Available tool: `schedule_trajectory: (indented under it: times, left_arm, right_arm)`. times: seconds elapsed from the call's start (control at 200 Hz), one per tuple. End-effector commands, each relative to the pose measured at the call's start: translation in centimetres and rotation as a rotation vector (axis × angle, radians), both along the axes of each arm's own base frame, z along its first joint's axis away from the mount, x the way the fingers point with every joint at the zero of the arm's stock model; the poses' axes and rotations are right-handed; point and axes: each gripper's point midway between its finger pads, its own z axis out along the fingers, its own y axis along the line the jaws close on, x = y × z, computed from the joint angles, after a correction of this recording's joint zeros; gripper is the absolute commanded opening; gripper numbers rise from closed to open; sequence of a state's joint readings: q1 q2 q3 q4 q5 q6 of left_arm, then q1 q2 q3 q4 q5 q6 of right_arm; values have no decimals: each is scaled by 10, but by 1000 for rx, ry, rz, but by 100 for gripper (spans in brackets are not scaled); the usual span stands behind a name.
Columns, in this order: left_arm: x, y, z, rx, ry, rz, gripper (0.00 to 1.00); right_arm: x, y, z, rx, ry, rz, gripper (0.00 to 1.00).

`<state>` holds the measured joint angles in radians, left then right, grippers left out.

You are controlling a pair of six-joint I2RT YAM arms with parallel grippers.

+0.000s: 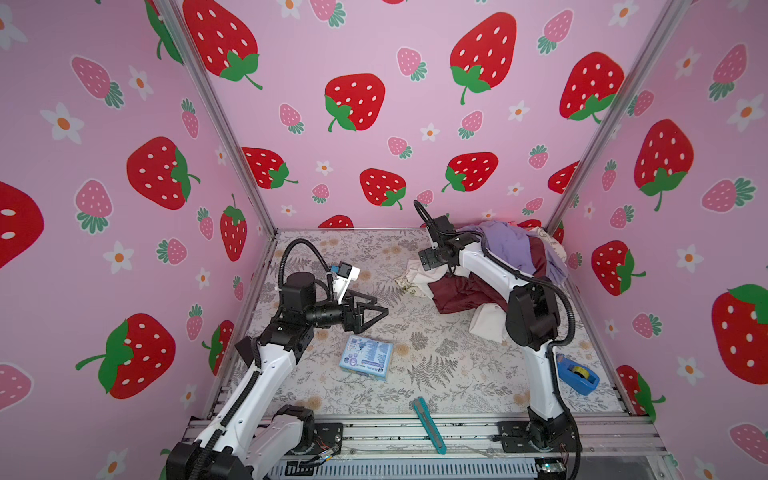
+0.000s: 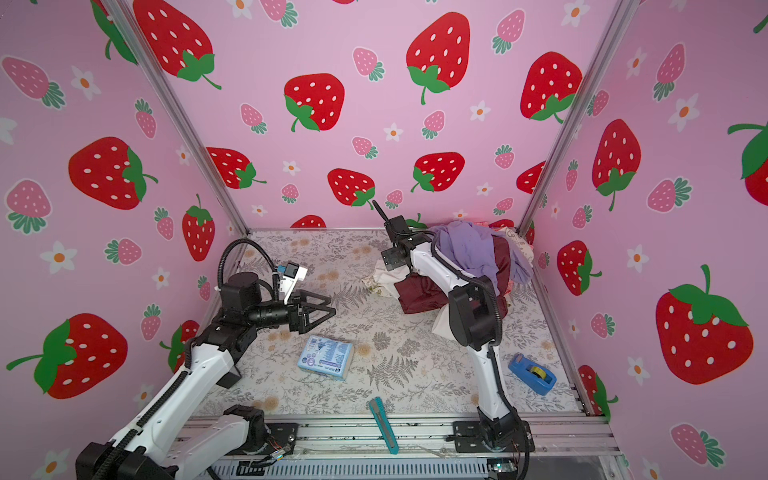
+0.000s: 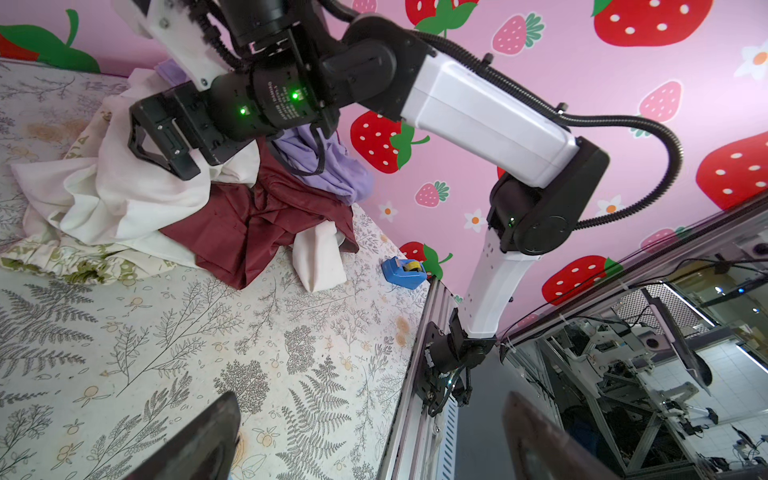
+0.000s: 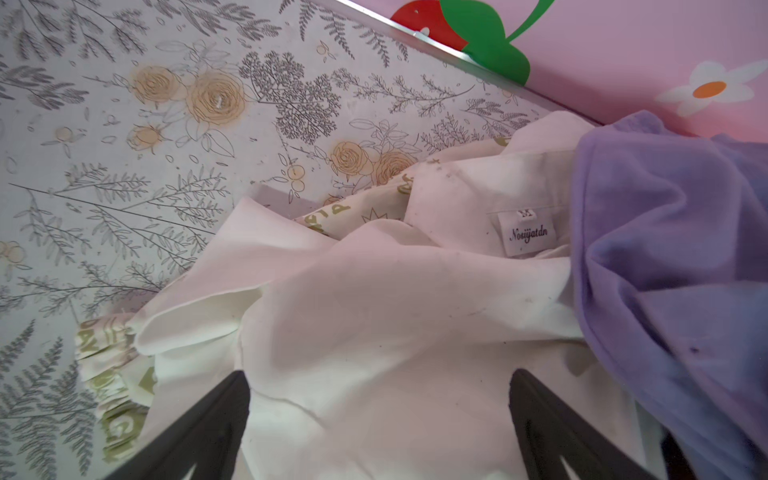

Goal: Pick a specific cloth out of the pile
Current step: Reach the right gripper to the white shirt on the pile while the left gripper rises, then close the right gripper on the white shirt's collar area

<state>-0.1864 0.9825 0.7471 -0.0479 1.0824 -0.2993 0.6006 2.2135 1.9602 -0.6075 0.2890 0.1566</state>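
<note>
The right gripper (image 4: 378,374) is held spread over the cloth (image 4: 374,299) at the pile's (image 1: 511,249) nine o'clock edge (presumably for pinching); the left gripper (image 1: 381,305), likewise spread, is empty.

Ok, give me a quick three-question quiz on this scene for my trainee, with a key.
1. True or false: the right gripper stands open, pointed at the large plain off-white fabric cloth.
2. Which garment drapes over the top of the pile of mixed clothes? A black leather jacket; B lavender purple garment; C yellow wool scarf.
3. Which object on the floral-print table lies closest to the open left gripper?

Key: 1 true; 2 B; 3 the light blue rectangular packet.
</note>
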Motion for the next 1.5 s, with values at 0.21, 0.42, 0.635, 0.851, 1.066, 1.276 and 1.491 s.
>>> schedule_trajectory:
  times: [0.21, 0.42, 0.635, 0.851, 1.066, 1.276, 1.491]
  left_arm:
    - [-12, -6, 25, -18, -119, -58, 99]
    - [-14, -7, 25, -17, -126, -67, 99]
    - [-16, -8, 25, -15, -130, -73, 99]
    - [-18, -9, 26, -15, -133, -77, 99]
    - [-20, -9, 27, -14, -142, -79, 99]
    - [-23, -10, 30, -16, -154, -83, 99]
    - [-27, -11, 33, -17, -168, -86, 99]
  right_arm:
    - [6, -23, -28, -76, 45, -66, 100]
    - [5, -30, -46, -63, 89, -81, 98]
    - [2, -23, -66, 11, 159, -69, 66]
    - [0, -21, -65, 24, 165, -64, 33]
    - [3, -26, -26, 41, 92, -80, 0]
    - [2, -31, 41, 79, -33, -84, 0]
    - [-5, -37, 101, 106, -142, -77, 0]
